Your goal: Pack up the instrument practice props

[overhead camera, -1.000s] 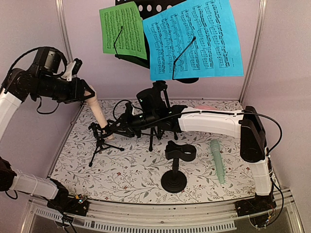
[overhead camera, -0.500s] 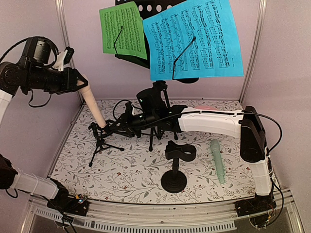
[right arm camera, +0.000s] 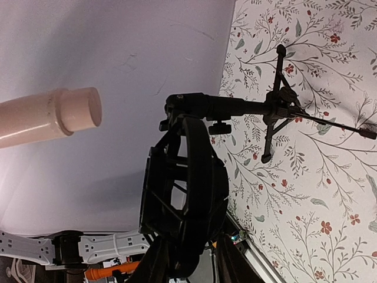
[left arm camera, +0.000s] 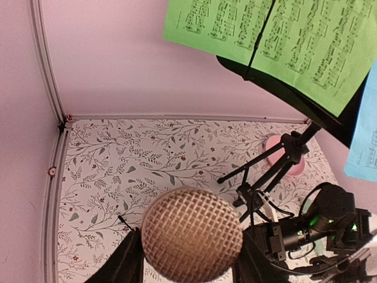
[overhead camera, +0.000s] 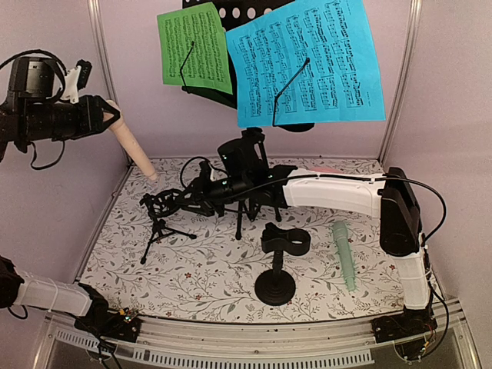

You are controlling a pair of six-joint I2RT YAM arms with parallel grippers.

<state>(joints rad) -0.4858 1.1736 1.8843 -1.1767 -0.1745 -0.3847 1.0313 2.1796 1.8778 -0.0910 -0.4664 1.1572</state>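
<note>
Our left claw (overhead camera: 112,121) grips the beige microphone (overhead camera: 133,148) in the air by the left wall, apart from the tripod mic holder (overhead camera: 159,221), whose clip our right claw (overhead camera: 179,201) clamps.

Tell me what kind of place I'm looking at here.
Probably a robot test booth staged as a music-practice corner: plain pink walls with metal corner posts enclose a floral-print tabletop, and a black perforated music stand carries a green sheet-music page and a blue sheet-music page.
</note>
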